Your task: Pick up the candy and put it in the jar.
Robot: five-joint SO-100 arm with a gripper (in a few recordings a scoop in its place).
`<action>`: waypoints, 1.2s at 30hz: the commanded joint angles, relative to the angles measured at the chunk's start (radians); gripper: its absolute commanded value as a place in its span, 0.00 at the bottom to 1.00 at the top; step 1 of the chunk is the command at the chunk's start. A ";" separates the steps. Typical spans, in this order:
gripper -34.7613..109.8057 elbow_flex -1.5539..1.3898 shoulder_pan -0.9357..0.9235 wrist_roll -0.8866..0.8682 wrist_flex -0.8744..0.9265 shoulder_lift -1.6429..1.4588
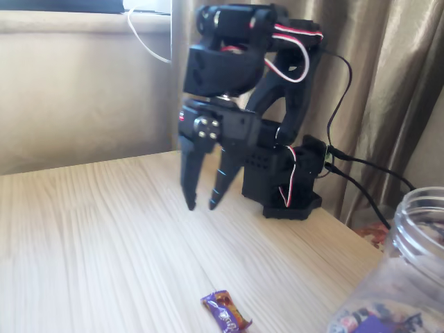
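The fingers (190,182) of the black two-finger gripper (201,205) point straight down in the fixed view, parted with a narrow wedge of open air between their tapered tips, and they grip nothing. The tips hang above the pale wood-grain surface (90,243), apart from it; how high they hang cannot be told. Above the fingers sits the blocky black body of the arm (236,62), folded over itself, with red, white and black wires looping along its upper right side. Just to the right of the fingers, and a little behind them, the arm's black base (288,187) stands on the surface, with black cables trailing away to the right toward a beige curtain (388,83). The candy, a small oblong sweet in a shiny purple wrapper with orange-gold crimped ends (225,312), lies flat on the surface well below the fingers in the picture, closer to the camera and slightly to their right, clear of everything else. Far to the lower right of the fingers, at the picture's edge, stands the large clear plastic jar with a wide round mouth and ridged neck (416,229), lidless, with purple and other colourful wrappers showing blurrily through its wall. The candy lies to the left of the jar, not touching it.
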State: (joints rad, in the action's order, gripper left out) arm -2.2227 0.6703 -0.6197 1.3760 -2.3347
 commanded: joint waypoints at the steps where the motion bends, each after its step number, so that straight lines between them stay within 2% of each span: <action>1: 0.37 -0.064 0.114 -0.138 -0.069 -0.114; 7: 0.37 -0.146 0.210 -0.253 -0.173 -0.124; 19: 0.39 -0.164 0.259 -0.314 -0.339 0.029; 23: 0.39 -0.147 0.261 -0.314 -0.390 0.083; 27: 0.45 -0.083 0.250 -0.284 -0.393 0.212; 36: 0.47 -0.034 0.176 -0.206 -0.454 0.321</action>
State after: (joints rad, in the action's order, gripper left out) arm -2.3194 0.8529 -0.8330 0.9373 -2.0095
